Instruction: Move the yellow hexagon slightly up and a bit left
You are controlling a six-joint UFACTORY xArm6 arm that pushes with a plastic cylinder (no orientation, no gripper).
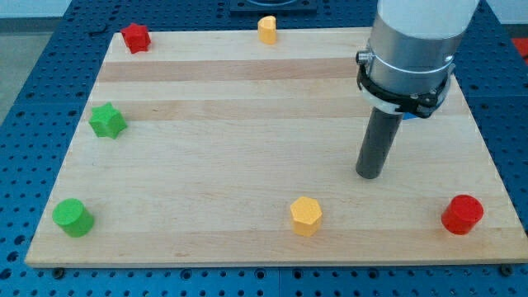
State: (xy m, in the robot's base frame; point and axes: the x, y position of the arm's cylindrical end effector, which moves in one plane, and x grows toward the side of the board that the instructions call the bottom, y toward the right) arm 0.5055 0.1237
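Observation:
The yellow hexagon [305, 215] sits on the wooden board near the view's bottom edge, a little right of centre. My tip [369, 176] rests on the board up and to the right of the hexagon, clearly apart from it. The rod rises from the tip into the grey arm body at the view's top right.
A red cylinder [461, 214] sits at the bottom right. A green cylinder [73, 218] sits at the bottom left, a green star [107, 121] at the left edge. A red star [135, 37] and another yellow block [266, 29] sit along the top edge.

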